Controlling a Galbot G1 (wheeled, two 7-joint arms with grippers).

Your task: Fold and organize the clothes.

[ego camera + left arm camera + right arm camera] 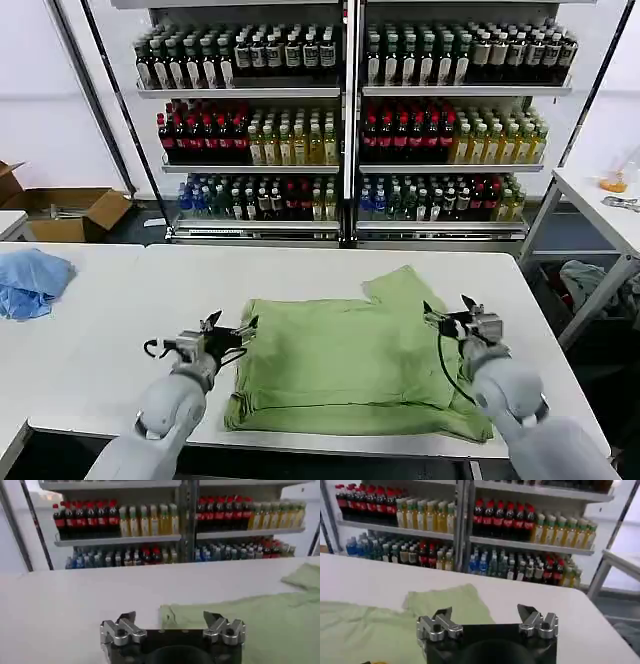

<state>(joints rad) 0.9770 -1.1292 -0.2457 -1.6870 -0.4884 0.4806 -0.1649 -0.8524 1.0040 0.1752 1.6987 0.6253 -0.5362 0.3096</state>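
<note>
Green shirt (350, 355) flat on white table (120, 330), left pincer (232, 326) and right pincer (447, 308) both apart, empty, flanking it

Both arms are stretched forward from the body, low over the work surface. The left gripper (231, 325) is held out on the robot's left with its fingers spread apart, nothing between them. The right gripper (448, 307) is held at about the same height on the robot's right, its fingers likewise parted and nothing gripped.
</note>
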